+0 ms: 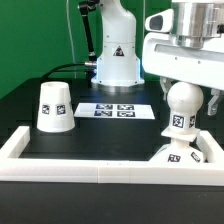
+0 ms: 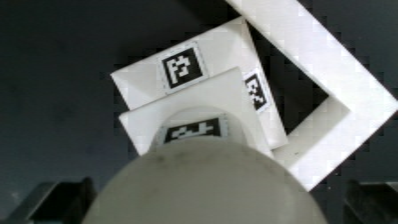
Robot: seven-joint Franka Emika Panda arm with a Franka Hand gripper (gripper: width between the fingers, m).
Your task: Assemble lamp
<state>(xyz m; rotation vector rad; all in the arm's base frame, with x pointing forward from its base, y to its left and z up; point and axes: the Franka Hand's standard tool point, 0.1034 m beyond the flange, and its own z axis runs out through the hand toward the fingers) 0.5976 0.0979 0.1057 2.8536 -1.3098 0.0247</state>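
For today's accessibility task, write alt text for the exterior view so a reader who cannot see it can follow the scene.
A robot gripper releases a round white bulb on the angular lamp base at the exterior view's right. A tapered shade stands apart at the left, the marker board lying flat between them.

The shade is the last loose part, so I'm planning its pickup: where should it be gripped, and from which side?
Grip the shade across its narrower top, coming straight down from above. It stands upright with the wide end on the table, apart from everything else, and its tapered walls give the end effector two opposite sides to pinch.
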